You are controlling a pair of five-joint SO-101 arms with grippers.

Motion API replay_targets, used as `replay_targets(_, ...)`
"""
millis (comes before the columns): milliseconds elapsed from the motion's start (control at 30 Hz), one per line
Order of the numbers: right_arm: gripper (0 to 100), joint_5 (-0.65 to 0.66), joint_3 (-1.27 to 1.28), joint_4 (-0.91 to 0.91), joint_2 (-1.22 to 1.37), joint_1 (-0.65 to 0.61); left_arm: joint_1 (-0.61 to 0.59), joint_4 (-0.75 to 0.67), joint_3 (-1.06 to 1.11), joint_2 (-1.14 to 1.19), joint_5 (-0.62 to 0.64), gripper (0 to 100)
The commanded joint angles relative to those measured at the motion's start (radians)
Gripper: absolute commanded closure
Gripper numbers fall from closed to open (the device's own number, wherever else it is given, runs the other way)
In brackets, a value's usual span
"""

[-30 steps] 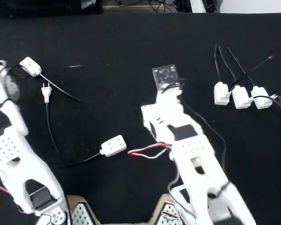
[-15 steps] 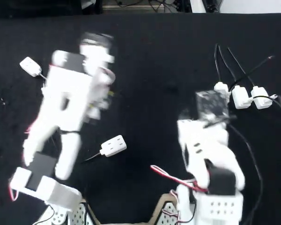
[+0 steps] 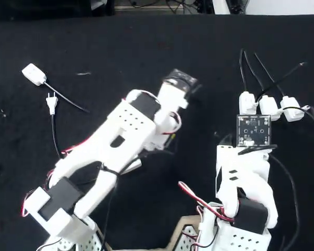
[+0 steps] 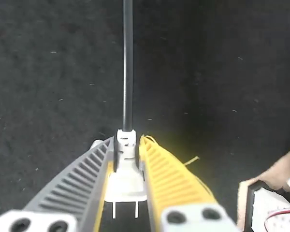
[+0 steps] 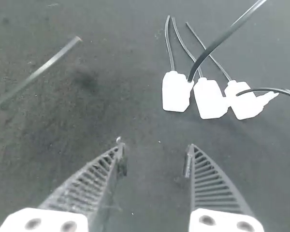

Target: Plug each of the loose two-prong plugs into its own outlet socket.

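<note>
Broadly, the black surface point(image 3: 146, 47) lies under both my arms, the left arm point(image 3: 120, 136) stretched slantwise over its middle and the right arm point(image 3: 243, 178) standing near its right side. My right gripper point(image 5: 154, 152) is spread wide around nothing, facing three white outlet blocks point(image 5: 209, 98) lying side by side. My left gripper point(image 4: 127, 145) is clamped on a white two-prong plug point(image 4: 125, 179), its black cord point(image 4: 128, 63) running straight away, while another loose plug point(image 3: 52, 102) lies far left near a single outlet block point(image 3: 34, 73).
</note>
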Motion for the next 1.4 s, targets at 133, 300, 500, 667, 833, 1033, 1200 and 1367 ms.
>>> replay_targets(133, 80.4, 0.009, -0.005, 0.0, -0.007, 0.017, 0.053, 0.044, -0.016, -0.055, 0.003, 80)
replay_targets(300, 80.4, 0.009, -0.005, 0.0, -0.007, 0.017, 0.027, 0.063, -0.021, -0.06, -0.066, 82)
replay_targets(500, 80.5, 0.011, -0.005, 0.0, -0.005, -0.008, -0.119, 0.239, -0.065, -0.12, -0.144, 86)
replay_targets(667, 80.5, 0.052, -0.007, 0.0, 0.047, -0.218, -0.305, 0.143, 0.143, -0.176, -0.222, 86)
replay_targets(833, 80.5, 0.051, -0.019, -0.071, 0.282, -0.408, -0.414, -0.117, 0.43, -0.267, -0.23, 86)
replay_targets(1033, 80.5, 0.031, -0.076, -0.235, 0.639, -0.595, -0.568, -0.258, 0.621, -0.354, -0.235, 86)
replay_targets(1200, 80.5, -0.181, -0.183, -0.315, 0.903, -0.715, -0.684, -0.391, 0.76, -0.373, -0.23, 86)
replay_targets(1367, 80.5, -0.344, -0.254, -0.405, 1.188, -0.743, -0.723, -0.529, 0.862, -0.37, -0.227, 86)
